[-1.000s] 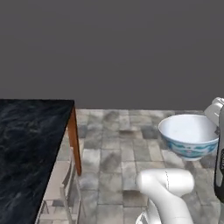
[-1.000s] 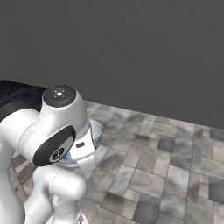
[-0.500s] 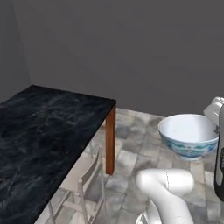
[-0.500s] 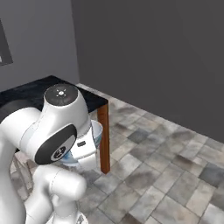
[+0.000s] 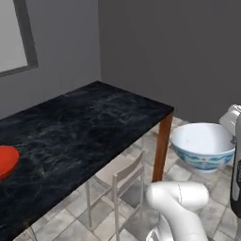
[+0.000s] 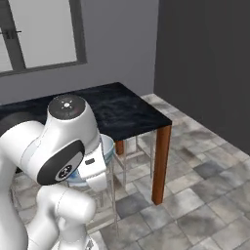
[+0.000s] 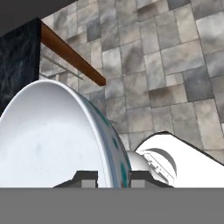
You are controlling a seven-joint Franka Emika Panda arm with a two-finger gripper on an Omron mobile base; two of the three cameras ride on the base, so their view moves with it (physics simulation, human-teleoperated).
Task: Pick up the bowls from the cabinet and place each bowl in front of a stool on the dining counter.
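Gripper (image 7: 113,176) clamped on the rim of the white patterned bowl (image 7: 52,135), one dark fingertip (image 7: 85,177) inside the wall, the other outside, at the bottom centre of the hand view. Bowl carried upright, white inside, blue-green pattern on the outer wall, filling the lower left of that frame over grey stone floor tiles (image 7: 175,65). Same bowl (image 5: 204,145) at the right of the left base view, hanging above the floor just beyond the corner of the dining counter (image 5: 80,136), apart from it. In the right base view, only a sliver of the bowl (image 6: 108,149) seen behind the arm's big white joint at centre left. Counter's black veined top running from the left edge toward the centre of the left base view, with a reddish-brown wooden leg (image 5: 162,146) at its near corner. Red bowl (image 5: 7,161) resting on the counter at the far left edge, partly cut off. Stool (image 5: 117,172) with pale seat standing beside the counter, lower centre, seat below the tabletop. Window (image 6: 41,34) in the grey wall, upper left of the right base view.
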